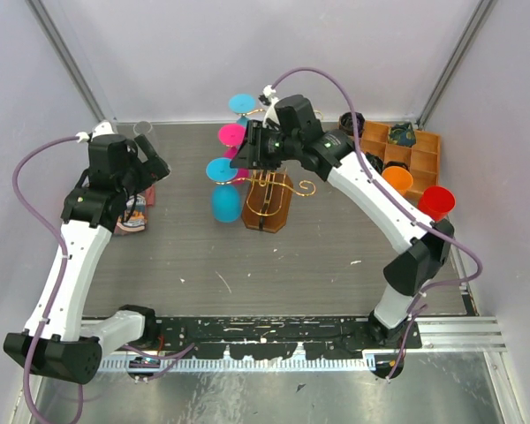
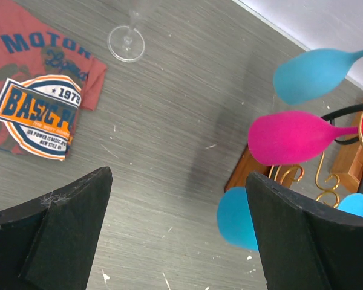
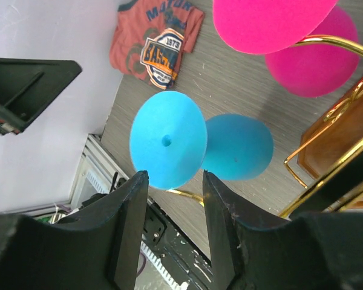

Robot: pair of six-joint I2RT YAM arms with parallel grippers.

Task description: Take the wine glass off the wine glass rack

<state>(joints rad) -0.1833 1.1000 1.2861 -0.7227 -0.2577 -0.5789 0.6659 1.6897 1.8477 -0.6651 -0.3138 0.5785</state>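
right gripper [image 3: 173,179] half-closed at blue wine glass [image 3: 167,140] foot, grip unclear; i should draw it level off the wine glass rack [image 3: 342,130].

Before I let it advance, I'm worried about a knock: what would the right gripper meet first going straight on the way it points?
The right gripper would first meet the blue wine glass's round foot, right at its fingertips; whether they touch is unclear.

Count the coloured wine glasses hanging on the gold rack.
3: the upper blue glass, the pink glass below it, and the lower blue glass, all on the rack's left side. The right arm covers the rest, so more may be hidden.
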